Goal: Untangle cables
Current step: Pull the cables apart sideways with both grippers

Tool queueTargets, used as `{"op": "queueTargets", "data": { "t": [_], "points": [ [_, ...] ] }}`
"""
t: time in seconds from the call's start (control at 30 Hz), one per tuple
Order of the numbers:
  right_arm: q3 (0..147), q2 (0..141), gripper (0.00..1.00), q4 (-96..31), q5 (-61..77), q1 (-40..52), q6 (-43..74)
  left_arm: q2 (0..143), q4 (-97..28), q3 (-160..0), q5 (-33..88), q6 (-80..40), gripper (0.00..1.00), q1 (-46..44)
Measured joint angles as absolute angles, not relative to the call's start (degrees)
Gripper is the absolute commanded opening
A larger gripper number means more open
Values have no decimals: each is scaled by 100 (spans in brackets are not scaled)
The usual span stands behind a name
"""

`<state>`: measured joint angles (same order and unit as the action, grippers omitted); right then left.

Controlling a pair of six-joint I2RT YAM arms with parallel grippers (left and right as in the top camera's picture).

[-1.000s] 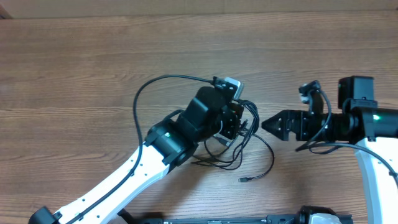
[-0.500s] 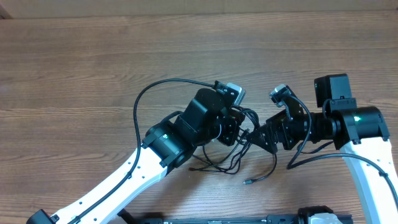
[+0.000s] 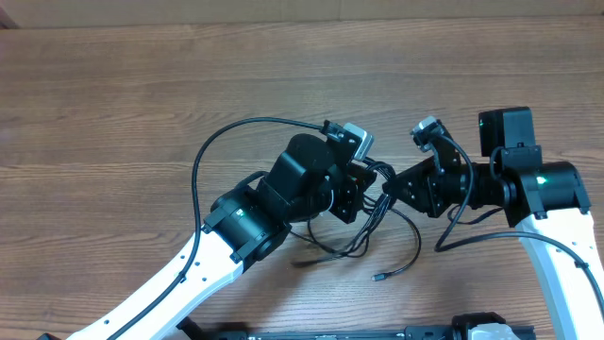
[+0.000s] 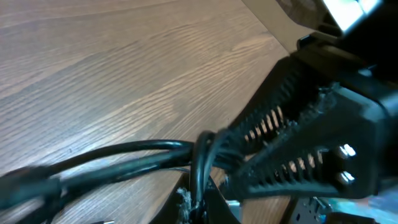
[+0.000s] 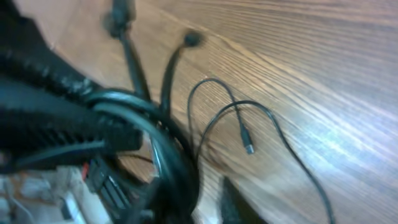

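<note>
Okay, so going left to right: the white left arm comes up from the bottom edge of the wooden table, with its own thick wire arcing out to the side and back to the wrist. The left gripper sits about mid-table and its jaws are pressed together on the cables. In the left wrist view the cords run in as one dark bundle from the left and loop down right at the gripper tips at the bottom of the frame.

Right up against it is the right gripper, reaching in from the right. Its two ribbed fingers come together at the same loop, so it looks like it's pinching the bundle just beside the left gripper's hold. The right wrist view is too blurry to confirm that.

The rest of the cables hang below the two grippers in a few loose overlapping loops above the table. One strand curves off to the lower right and ends in a small plug hanging in the air, apart from the tangle. The same plug tip shows up in the right wrist view, hanging above the table.

Far right is the right arm, white with a black wrist.
</note>
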<state>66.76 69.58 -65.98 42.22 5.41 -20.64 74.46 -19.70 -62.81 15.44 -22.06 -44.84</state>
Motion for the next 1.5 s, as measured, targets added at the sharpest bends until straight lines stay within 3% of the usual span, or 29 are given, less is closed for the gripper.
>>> {"op": "queueTargets", "data": {
  "t": [0.07, 0.5, 0.77, 1.27, 1.43, 1.5],
  "points": [
    [6676, 6958, 4, -6589, 4250, 541, -2102, 7446, -1970, -6283, 1542, -2211, 4, -4484],
    [6676, 6958, 4, -6598, 4370, 541, -2082, 7446, -2272, -6296, 1000, -3395, 4, -4060],
    [6676, 6958, 4, -6539, 4469, 541, -1942, 7446, -2263, -6305, 1461, -3817, 4, -3566],
    [6746, 6954, 5, -6143, 2397, 615, 1619, 6869, -1796, -6305, 2215, -3691, 4, -3262],
    [6746, 6949, 35, -6340, 2145, 604, 1833, 6477, -1747, -6305, 2196, -3468, 4, -3214],
    [6746, 6949, 53, -6410, 1966, 582, 1874, 6324, -1684, -6305, 2165, -3356, 4, -3170]
  ]
}}
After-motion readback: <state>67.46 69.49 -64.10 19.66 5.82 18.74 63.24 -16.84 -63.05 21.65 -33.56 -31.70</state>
